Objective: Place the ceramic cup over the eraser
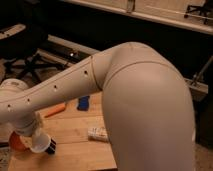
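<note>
Cup [40, 144], one, white and round, held tilted in the closed gripper [36, 136].
One black eraser [51, 147] beside it on pale wood table [75, 135].
</note>
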You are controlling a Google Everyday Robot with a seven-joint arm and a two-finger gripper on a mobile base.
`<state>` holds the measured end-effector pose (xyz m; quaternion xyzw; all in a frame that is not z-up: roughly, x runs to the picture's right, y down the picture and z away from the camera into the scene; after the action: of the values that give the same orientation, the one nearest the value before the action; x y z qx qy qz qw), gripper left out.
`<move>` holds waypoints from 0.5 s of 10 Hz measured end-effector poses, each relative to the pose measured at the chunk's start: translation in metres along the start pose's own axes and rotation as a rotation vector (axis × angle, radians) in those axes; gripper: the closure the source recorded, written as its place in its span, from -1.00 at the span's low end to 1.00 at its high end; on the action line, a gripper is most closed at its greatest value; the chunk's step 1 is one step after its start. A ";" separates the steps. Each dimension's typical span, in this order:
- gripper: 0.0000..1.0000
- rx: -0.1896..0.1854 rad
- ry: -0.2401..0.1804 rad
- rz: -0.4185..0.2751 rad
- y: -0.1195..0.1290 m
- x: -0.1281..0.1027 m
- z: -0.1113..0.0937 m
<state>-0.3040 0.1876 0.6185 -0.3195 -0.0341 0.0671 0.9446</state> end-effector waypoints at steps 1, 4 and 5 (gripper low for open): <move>1.00 -0.009 0.011 0.002 0.003 0.003 0.006; 1.00 -0.035 0.043 0.016 0.010 0.013 0.022; 1.00 -0.042 0.053 0.024 0.011 0.016 0.027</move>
<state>-0.2919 0.2147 0.6340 -0.3414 -0.0066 0.0689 0.9374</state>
